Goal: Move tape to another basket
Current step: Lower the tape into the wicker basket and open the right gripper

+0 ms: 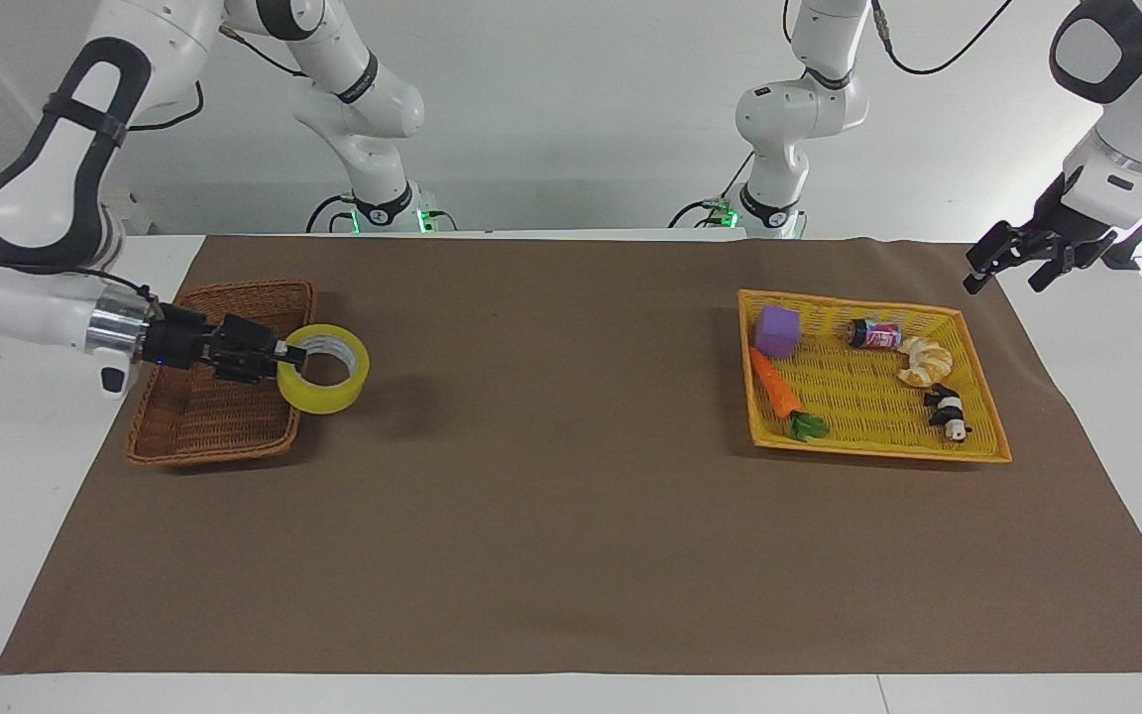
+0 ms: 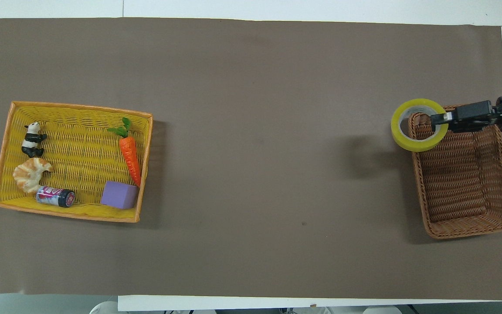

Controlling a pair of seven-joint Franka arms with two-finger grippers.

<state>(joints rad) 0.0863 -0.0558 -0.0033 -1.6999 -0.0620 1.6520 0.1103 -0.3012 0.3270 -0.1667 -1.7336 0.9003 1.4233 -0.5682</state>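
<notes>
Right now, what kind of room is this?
Probably a robot lab: two white robot arms stand at a white table covered by a brown mat, with toy items in a yellow tray, against bare walls.

The light around me is bright and even, coming from above, and the white wall [image 1: 571, 119] shows no hot spots. Shadows are soft: the tape [image 1: 325, 367] I hold up casts a blurred dark patch on the brown mat [image 1: 571, 555] beside it, seen from overhead too as a smudge apart from the roll. The yellow tray [image 2: 72, 109] and the brown basket [image 2: 469, 229] throw thin dim edges onto the mat. A washed-out glare sits at the table's edge near my left arm. Both views are sharp, with no motion blur, and the lines stay straight at the borders.
</notes>
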